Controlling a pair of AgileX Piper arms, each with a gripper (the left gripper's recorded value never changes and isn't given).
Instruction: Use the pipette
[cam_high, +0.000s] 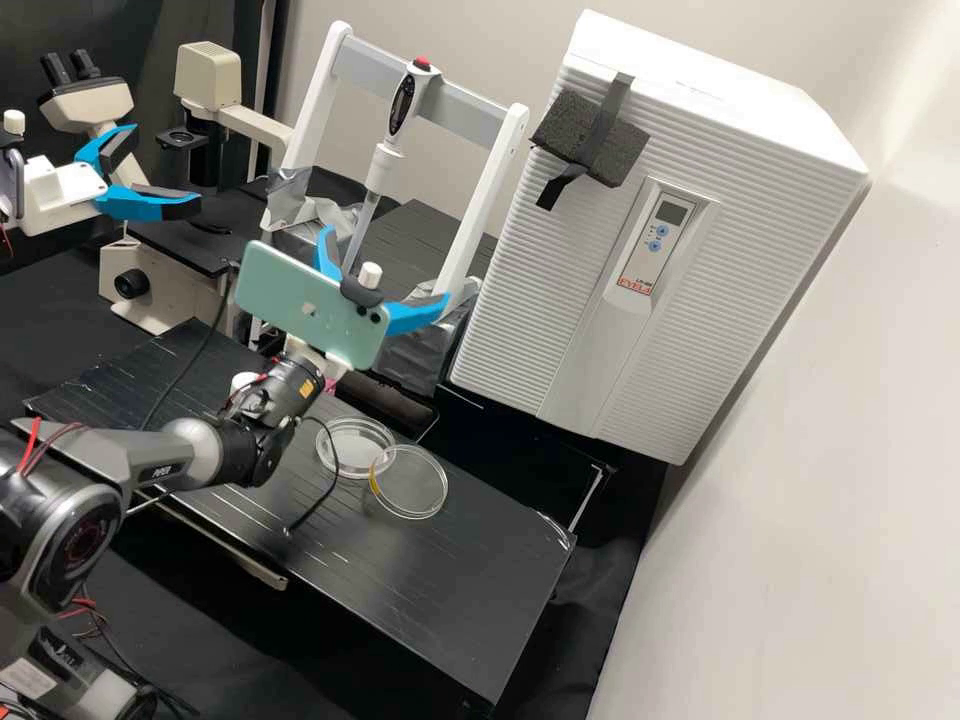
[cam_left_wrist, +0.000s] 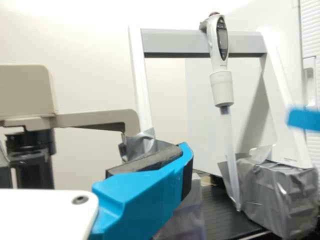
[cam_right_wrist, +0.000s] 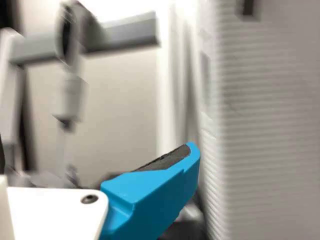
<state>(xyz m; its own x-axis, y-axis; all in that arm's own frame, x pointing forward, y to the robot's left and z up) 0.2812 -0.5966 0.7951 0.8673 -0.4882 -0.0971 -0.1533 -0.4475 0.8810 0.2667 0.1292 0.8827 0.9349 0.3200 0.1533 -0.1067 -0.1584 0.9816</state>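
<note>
A grey and white pipette (cam_high: 401, 103) hangs upright from the crossbar of a white stand (cam_high: 480, 110), its thin tip pointing down. My right gripper (cam_high: 387, 266) is open just in front of the stand, at the height of the pipette's lower shaft and holding nothing. In the right wrist view the pipette (cam_right_wrist: 70, 95) is blurred, beyond one blue finger (cam_right_wrist: 155, 195). My left gripper (cam_high: 165, 168) is open and empty at the far left, by the microscope. Its wrist view has the pipette (cam_left_wrist: 220, 55) farther off, past one of its fingers (cam_left_wrist: 145, 192).
A large white ribbed machine (cam_high: 660, 230) stands right of the stand. A beige microscope (cam_high: 170, 250) is at the back left. Two clear petri dishes (cam_high: 355, 445) (cam_high: 410, 482) lie on a black ridged platform (cam_high: 450, 590). A black cable (cam_high: 320, 490) trails beside them.
</note>
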